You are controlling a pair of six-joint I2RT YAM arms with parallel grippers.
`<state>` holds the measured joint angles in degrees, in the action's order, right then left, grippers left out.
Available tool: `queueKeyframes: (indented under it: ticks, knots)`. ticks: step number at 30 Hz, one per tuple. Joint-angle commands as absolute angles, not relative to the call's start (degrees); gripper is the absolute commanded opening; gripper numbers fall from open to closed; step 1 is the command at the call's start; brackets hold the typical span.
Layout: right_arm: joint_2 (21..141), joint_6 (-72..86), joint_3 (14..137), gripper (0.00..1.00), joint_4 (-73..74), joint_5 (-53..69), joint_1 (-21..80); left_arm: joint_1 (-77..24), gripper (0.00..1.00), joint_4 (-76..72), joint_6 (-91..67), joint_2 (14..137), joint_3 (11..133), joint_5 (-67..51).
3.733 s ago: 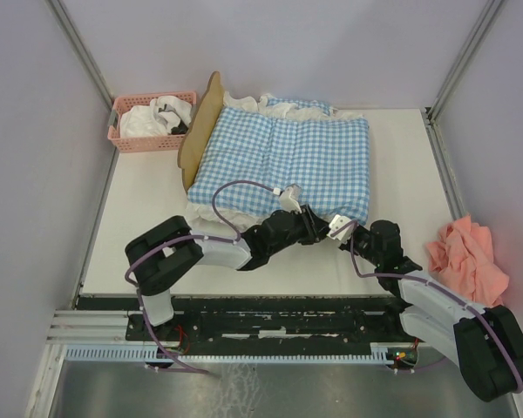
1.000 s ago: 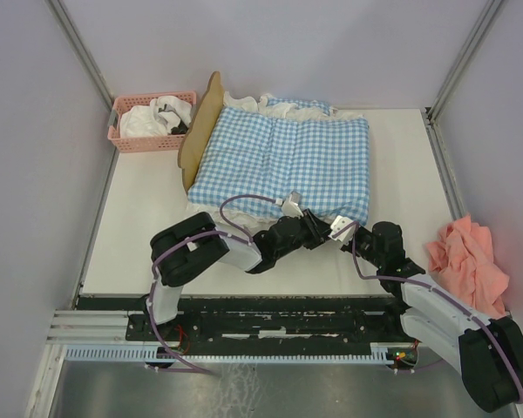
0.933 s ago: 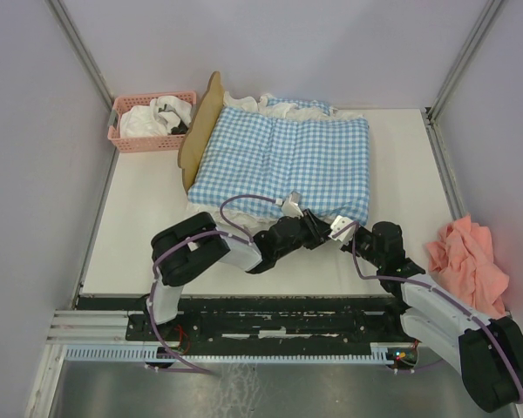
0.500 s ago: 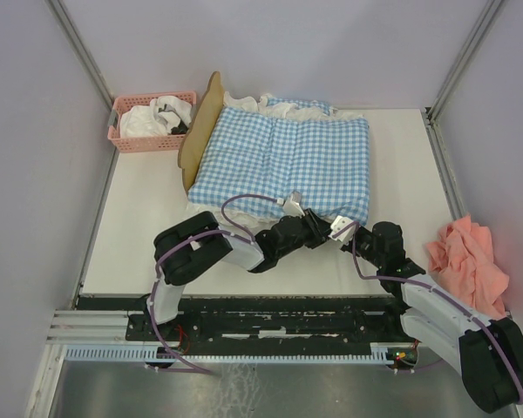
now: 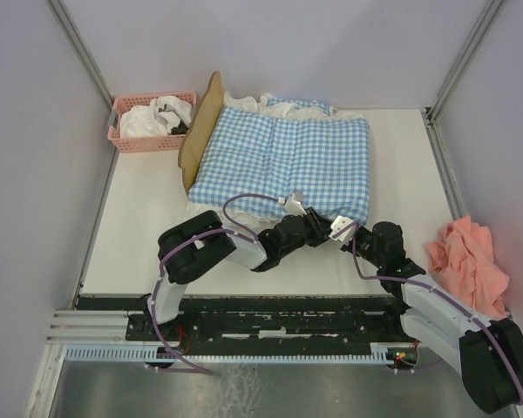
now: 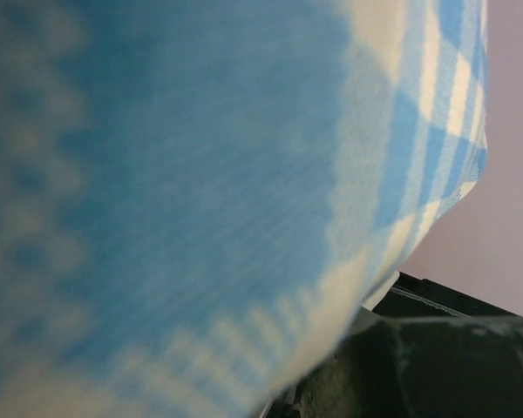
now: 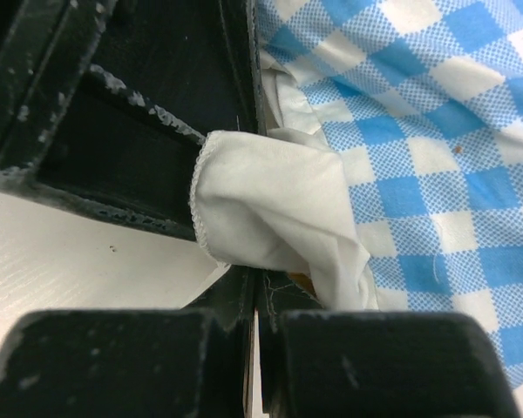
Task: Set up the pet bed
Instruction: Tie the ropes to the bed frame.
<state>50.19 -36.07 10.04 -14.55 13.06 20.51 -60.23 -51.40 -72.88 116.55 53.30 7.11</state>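
The pet bed [image 5: 200, 131] lies at the back of the table, with only its wavy light-wood headboard showing on the left. Blue-white gingham bedding [image 5: 288, 161] covers the rest of it. My left gripper [image 5: 315, 219] reaches into the bedding's near edge. Blurred gingham cloth [image 6: 200, 174] fills most of the left wrist view and hides one of its jaws. My right gripper [image 5: 342, 225] is right beside it at the same edge. It [image 7: 257, 292] is shut, with the bedding's white ruffle [image 7: 270, 209] bunched against its tips. I cannot tell whether the ruffle is pinched.
A pink basket [image 5: 148, 122] holding white cloth stands at the back left, next to the headboard. A salmon-pink cloth [image 5: 469, 261] lies crumpled at the table's right edge. Walls close in on three sides. The left arm's black body [image 7: 139, 104] crowds my right gripper.
The left arm's rear links have swung to the right and its gripper has edged slightly right along the bedding's edge. The right arm has shifted slightly and the bedding has stayed still.
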Motion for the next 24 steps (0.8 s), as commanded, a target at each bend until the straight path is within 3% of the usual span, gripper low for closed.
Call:
queueKeyframes:
  ticks: [1,3,7,8,10,12,18,22,23,24]
  knots:
    - [49.43,-36.03,11.25,0.02,-15.65,13.9,20.46,-59.79,0.32,-53.99,-75.01,118.07,55.2,6.55]
    - [49.4,-36.01,11.22,0.02,-15.65,13.89,20.46,-59.8,0.3,-53.85,-74.82,118.28,55.52,6.18]
    - [49.59,-35.69,11.34,0.02,-15.94,13.45,20.45,-59.77,0.08,-53.81,-75.12,118.05,55.13,6.03]
    - [49.53,-35.54,11.26,0.06,-16.11,13.18,20.48,-59.83,0.04,-53.84,-75.1,117.96,55.07,5.98]
    - [49.18,-35.43,11.17,0.18,-16.15,12.84,20.48,-59.77,0.03,-53.69,-74.98,117.81,55.15,5.86]
    - [48.84,-35.46,11.35,0.24,-15.56,12.83,20.44,-59.71,0.03,-53.21,-74.97,117.65,55.19,5.98]
    - [48.57,-35.6,11.69,0.19,-14.33,13.29,20.47,-59.68,0.03,-52.1,-74.87,117.46,55.34,6.01]
    - [47.36,-36.01,11.92,0.22,-12.93,11.97,20.41,-59.72,0.03,-51.45,-74.55,117.01,55.12,6.42]
    - [46.68,-36.5,12.73,0.19,-10.67,10.49,20.41,-59.68,0.03,-51.38,-74.47,116.91,55.1,6.49]
    - [44.44,-36.35,13.03,0.02,-8.25,5.99,20.45,-59.68,0.03,-51.05,-74.37,117.13,55.36,6.34]
